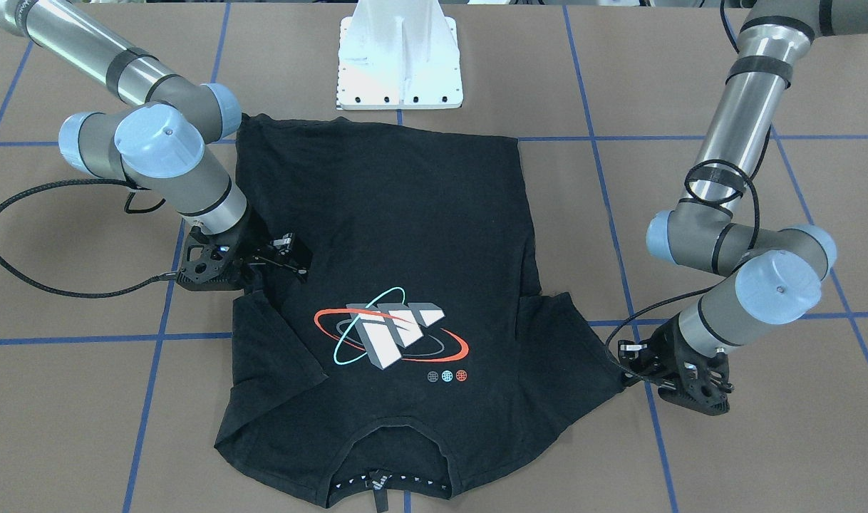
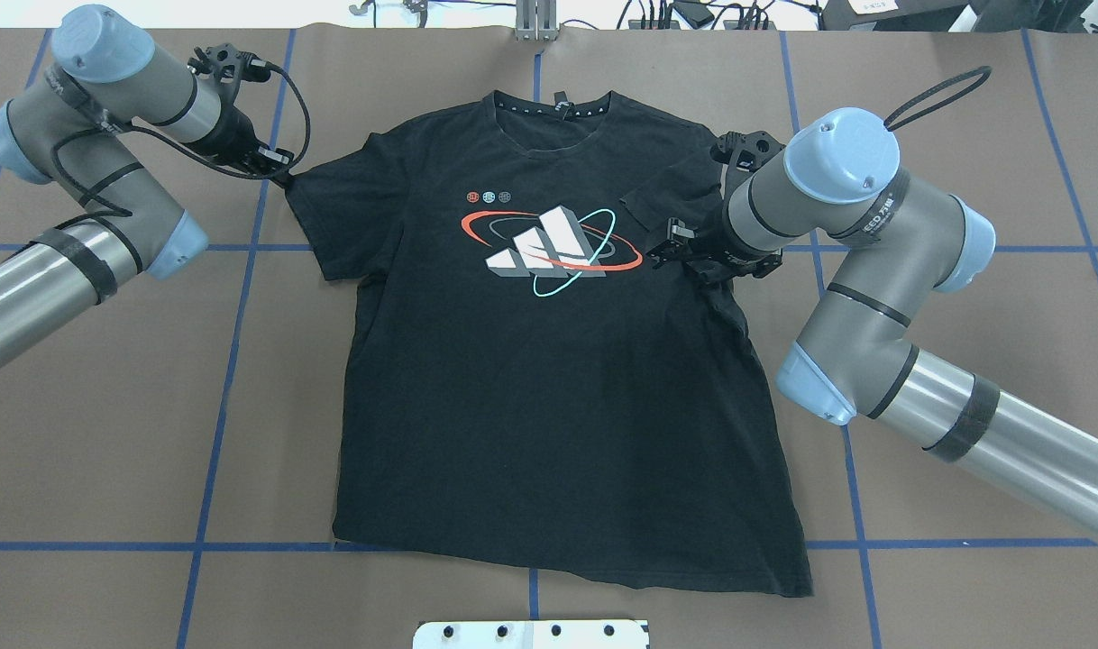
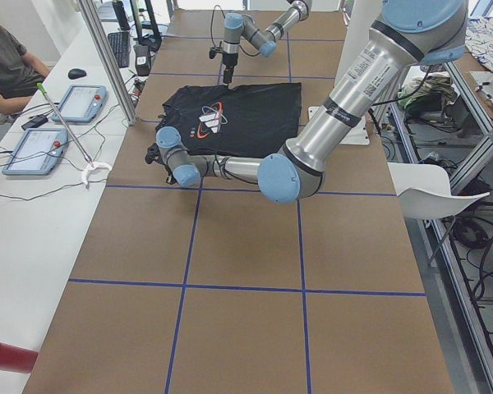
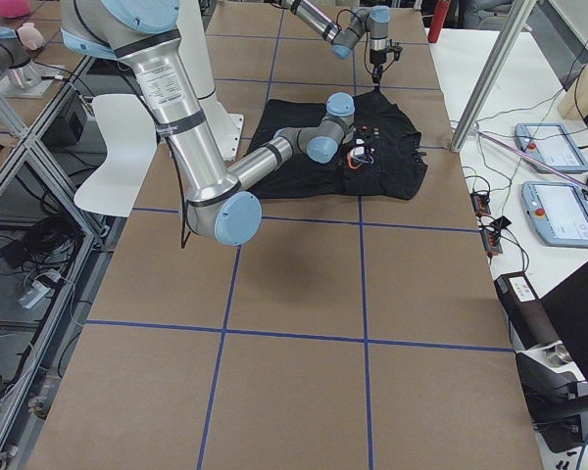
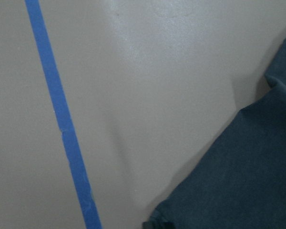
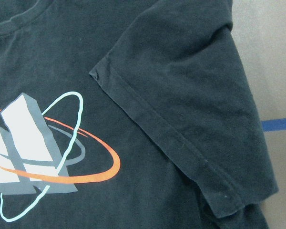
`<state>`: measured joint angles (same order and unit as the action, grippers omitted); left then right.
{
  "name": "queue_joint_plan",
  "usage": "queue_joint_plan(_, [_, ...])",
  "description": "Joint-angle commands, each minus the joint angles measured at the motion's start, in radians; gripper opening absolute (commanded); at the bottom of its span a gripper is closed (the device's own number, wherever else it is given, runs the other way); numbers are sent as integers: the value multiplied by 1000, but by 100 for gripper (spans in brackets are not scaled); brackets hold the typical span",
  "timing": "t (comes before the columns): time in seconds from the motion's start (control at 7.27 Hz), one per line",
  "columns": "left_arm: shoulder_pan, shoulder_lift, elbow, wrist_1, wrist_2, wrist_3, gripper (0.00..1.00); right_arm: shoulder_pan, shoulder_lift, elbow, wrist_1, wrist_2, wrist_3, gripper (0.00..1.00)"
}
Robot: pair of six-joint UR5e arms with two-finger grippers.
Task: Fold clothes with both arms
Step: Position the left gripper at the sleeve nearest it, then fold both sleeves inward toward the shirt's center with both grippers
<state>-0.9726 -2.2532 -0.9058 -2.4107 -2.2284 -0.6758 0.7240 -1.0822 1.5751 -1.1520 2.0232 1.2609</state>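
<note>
The black T-shirt (image 2: 549,379) lies flat, print side up, its orbit-ring logo (image 2: 549,243) near the collar. My left gripper (image 2: 279,169) is low at the tip of the shirt's outstretched sleeve (image 1: 591,349), which is drawn to a point at the fingers; the left gripper (image 1: 628,365) looks shut on that sleeve. The other sleeve (image 2: 671,194) is folded inward over the chest. Above the shirt beside that fold hovers my right gripper (image 2: 671,251), jaws apart and holding nothing. The right wrist view shows the folded sleeve (image 6: 190,109) and part of the logo (image 6: 43,152).
The white base stand (image 1: 398,64) is at the hem end of the shirt. Blue tape lines (image 2: 233,361) cross the brown table. A black cable loop (image 1: 21,242) trails from the right wrist. A person (image 3: 4,61) sits at a side bench with control pendants (image 3: 33,152).
</note>
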Motion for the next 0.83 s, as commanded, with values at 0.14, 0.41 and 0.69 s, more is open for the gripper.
queue_joint_plan(0.14, [-9,-23,-150,16,-14,-137,0,6,-5,20,-5,18,-1,100])
queue_joint_plan(0.41, [9,-67,-226,13,-33,-391,0,26,-28,23,-2,66,-2,100])
queue_joint_plan(0.69, [76,-143,-211,13,17,-550,0,29,-31,22,-2,66,-2,100])
